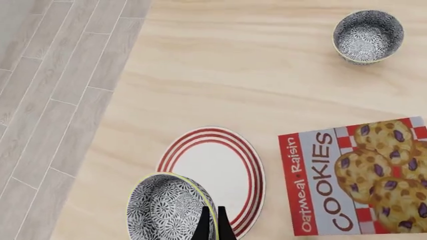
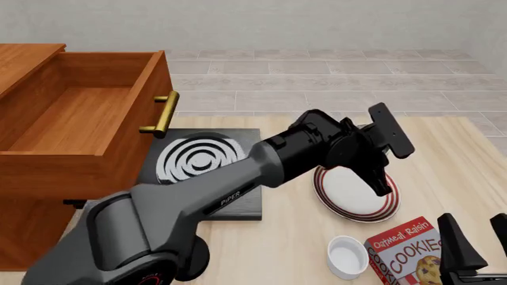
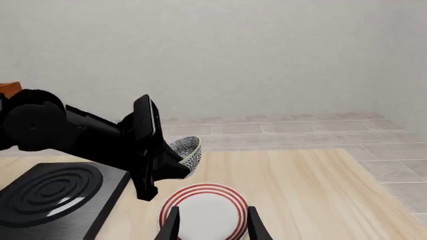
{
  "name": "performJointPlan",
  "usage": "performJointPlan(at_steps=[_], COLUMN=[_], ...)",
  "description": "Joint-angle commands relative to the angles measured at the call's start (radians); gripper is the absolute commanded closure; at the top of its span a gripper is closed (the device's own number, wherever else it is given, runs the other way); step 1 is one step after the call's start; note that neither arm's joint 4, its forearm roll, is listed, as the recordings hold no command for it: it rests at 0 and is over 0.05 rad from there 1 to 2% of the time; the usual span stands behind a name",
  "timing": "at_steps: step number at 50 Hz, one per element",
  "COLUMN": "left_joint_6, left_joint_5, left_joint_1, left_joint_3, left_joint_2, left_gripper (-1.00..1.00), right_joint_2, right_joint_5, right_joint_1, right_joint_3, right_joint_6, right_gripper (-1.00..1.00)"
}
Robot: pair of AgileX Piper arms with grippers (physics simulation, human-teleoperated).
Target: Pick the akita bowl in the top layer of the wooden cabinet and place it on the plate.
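Left gripper (image 1: 212, 225) clamped on the rim of the bowl (image 1: 170, 207), held just above the plate (image 1: 220, 165), presumably for lowering onto it. Right gripper (image 3: 212, 222) idle, jaws apart, well clear. Drawer (image 2: 79, 113) open.

The light wood counter (image 2: 443, 154) before me carries the plate (image 2: 354, 199), black stove slab (image 2: 208, 169), white cup (image 2: 347, 256), cookie box (image 2: 405, 250) and wooden cabinet (image 2: 47, 196).
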Motion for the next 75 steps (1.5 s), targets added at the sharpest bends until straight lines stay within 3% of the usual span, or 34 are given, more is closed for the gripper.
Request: performJointPlan(at_steps=[1,30,32,37,43,47,75], left_joint_6=[-0.017,-0.092,-0.095,-0.104,-0.122,-0.124,-0.176], left_joint_5=[-0.009,-0.063,-0.052,0.031,0.085,0.1,0.055], left_joint_1=[0.005,-0.007,-0.008,-0.003,0.003,0.004,0.005], left_joint_3=[-0.045,-0.062,-0.089,-0.281,-0.412,-0.451,-0.403], left_joint_2=[0.038,0.117,0.135,0.245,0.334,0.36,0.391], left_gripper=[1.0,1.0,1.0,1.0,1.0,1.0,1.0], right_joint_2=[0.0,0.0,0.0,0.0,0.0,0.0,0.005], right_joint_5=[0.001,0.001,-0.001,-0.002,-0.002,-0.003,0.01], right_joint_1=[0.002,-0.001,-0.001,0.0,0.001,0.002,0.005], right_joint_3=[0.0,0.0,0.002,0.003,0.004,0.005,-0.016], right_joint_6=[0.001,0.002,0.002,0.002,0.0,0.0,-0.001], right_gripper=[-1.0,-1.0,-1.0,-1.0,-1.0,-1.0,-1.0])
